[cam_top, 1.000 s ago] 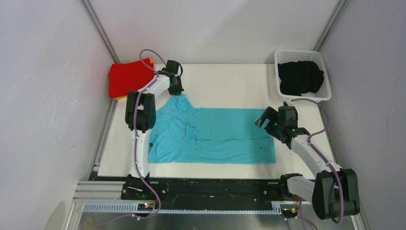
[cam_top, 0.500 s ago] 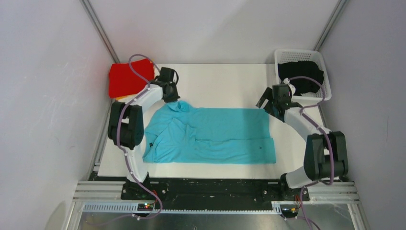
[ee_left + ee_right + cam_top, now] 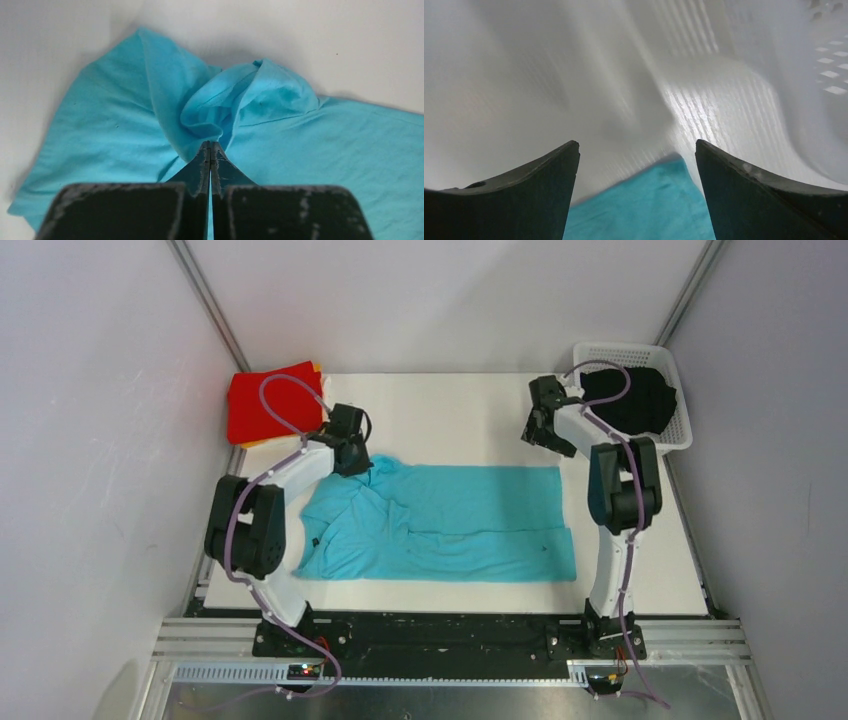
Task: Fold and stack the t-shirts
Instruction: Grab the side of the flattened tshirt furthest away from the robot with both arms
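Swung back beside the basket (image 3: 625, 346), the right claw (image 3: 636, 147) gapes above the counter (image 3: 460, 420) while the left claw (image 3: 210, 150) clamps the turquoise t-shirt (image 3: 470, 510) by its bunched edge.

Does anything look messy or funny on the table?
The turquoise shirt is scrunched into a peak at its far left corner, where the shut left gripper pinches it. A black shirt lies crumpled in the basket.
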Tool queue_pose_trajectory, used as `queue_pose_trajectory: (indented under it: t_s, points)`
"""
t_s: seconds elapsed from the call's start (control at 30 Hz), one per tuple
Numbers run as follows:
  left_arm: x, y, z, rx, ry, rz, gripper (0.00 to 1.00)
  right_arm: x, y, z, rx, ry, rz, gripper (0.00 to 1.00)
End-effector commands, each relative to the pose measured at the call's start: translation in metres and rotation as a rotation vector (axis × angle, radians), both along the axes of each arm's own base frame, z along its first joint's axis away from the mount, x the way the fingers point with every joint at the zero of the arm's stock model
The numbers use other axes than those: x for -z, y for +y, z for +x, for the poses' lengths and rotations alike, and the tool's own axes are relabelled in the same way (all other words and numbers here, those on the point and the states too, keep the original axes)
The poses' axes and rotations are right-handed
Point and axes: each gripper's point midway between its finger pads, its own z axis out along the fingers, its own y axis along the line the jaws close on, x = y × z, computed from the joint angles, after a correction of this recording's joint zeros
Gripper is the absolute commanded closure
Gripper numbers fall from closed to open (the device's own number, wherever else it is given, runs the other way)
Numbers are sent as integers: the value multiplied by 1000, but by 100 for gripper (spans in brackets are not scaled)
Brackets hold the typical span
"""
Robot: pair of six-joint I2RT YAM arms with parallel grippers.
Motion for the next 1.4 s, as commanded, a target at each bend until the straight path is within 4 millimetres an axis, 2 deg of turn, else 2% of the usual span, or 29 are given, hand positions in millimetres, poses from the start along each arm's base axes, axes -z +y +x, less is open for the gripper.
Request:
queue_pose_trajectory:
  t_s: [0.0, 0.2, 0.33, 0.47, 0.67, 0.77, 0.93, 1.07, 1.1, 1.23, 1.27, 1.37]
  points:
    - [-35, 6, 4, -54, -124, -2, 100, 13, -9, -16, 47, 131, -114, 14]
    - [-36, 7, -8, -57, -130, -15, 100, 29, -7, -30, 72, 193, -95, 20]
    - [-35, 7, -13, -61, -135, -19, 100, 37, -7, -42, 81, 221, -96, 29]
    - [-37, 6, -16, -62, -141, -27, 100, 31, -7, -48, 94, 194, -88, 42]
    - [-37, 9, -27, -71, -148, -31, 100, 27, -6, -49, 106, 166, -85, 68]
    - [-39, 12, -33, -76, -157, -32, 100, 23, -3, -50, 105, 139, -84, 99]
    - [-44, 15, -45, -87, -176, -48, 100, -10, 5, -46, 88, 31, -97, 100]
    - [-50, 17, -57, -87, -197, -65, 100, -31, 8, -53, 74, -24, -102, 100]
    - [-56, 17, -59, -86, -214, -76, 100, -36, 7, -58, 73, -31, -109, 100]
    - [-55, 19, -84, -84, -229, -111, 100, -43, 13, -77, 47, -35, -116, 100]
    - [-56, 19, -88, -86, -236, -117, 100, -39, 12, -84, 47, -23, -123, 100]
    - [-59, 24, -110, -95, -259, -141, 100, -48, 10, -102, 49, -32, -147, 100]
